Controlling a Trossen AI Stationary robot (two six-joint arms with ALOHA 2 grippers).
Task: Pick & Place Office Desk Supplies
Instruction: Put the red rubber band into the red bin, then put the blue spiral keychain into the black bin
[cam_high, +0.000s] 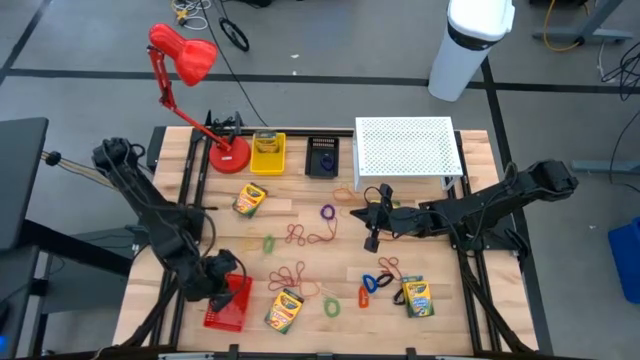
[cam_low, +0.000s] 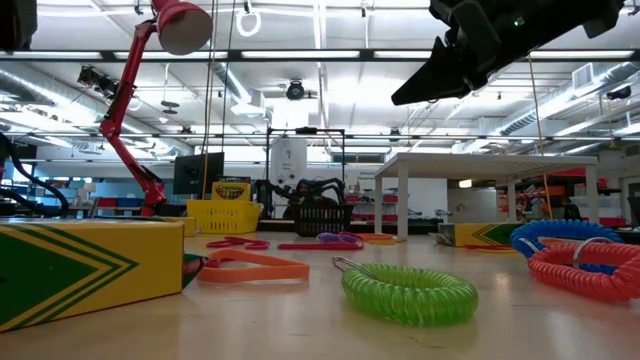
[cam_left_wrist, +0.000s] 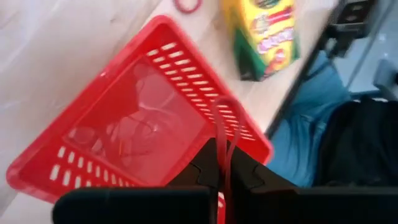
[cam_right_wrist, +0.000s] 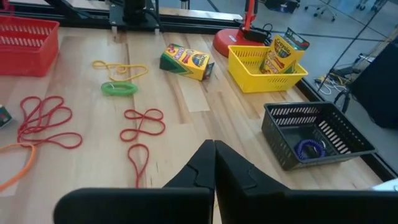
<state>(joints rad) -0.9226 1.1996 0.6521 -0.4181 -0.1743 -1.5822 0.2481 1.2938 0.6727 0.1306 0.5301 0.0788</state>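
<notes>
A red rubber band hangs pinched in the closed left hand, directly above the red basket, which already holds bands. One crayon box sits in the yellow basket. The closed right hand hovers empty over loose bands. Judged under half sorted.

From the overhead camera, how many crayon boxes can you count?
4 crayon boxes: one upright in the yellow basket, one beside the lamp base, one front centre, one at front right. Others may be hidden.
</notes>
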